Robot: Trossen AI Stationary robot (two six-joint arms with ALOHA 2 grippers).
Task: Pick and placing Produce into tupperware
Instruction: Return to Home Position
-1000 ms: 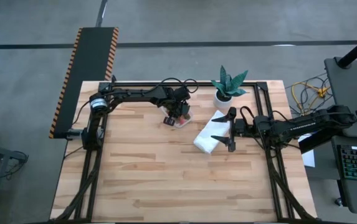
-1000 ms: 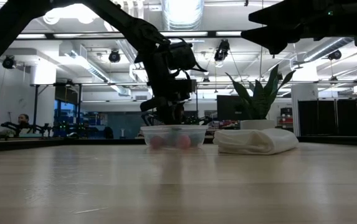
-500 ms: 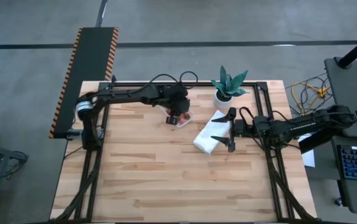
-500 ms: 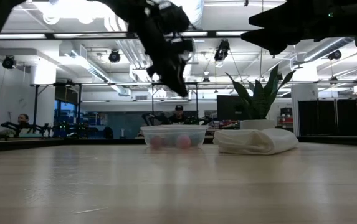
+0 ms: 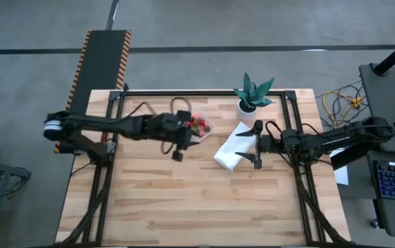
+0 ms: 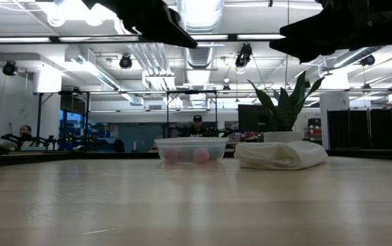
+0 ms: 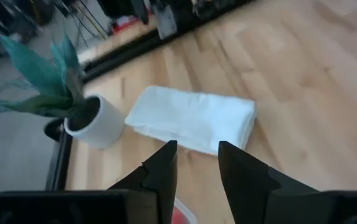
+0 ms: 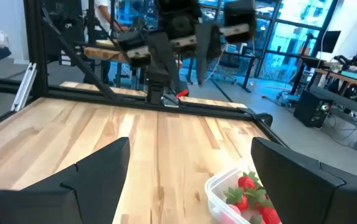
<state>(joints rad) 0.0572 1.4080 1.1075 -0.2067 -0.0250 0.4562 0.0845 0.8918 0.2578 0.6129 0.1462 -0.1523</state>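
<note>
The tupperware is a clear tub on the table, holding several red strawberry pieces with green tops; in the low view it stands at the table's middle. My left gripper hovers high above the tub's left near side, fingers a little apart and empty; a red piece shows just below them. In the low view the undersides of both arms show. My right gripper waits wide open over the white cloth's right end, empty. The yellow-orange piece is not in view.
A folded white cloth lies right of the tub. A green potted plant in a white pot stands by the far edge. Black frame rails run along the table's left, right and far sides. A person shows in the room behind.
My left gripper has risen from the tub, where its fingers reached down a second ago, and moved a little toward the table's near side; the left arm's elbow has swung out leftward. The tub and its fruit have stayed in place.
</note>
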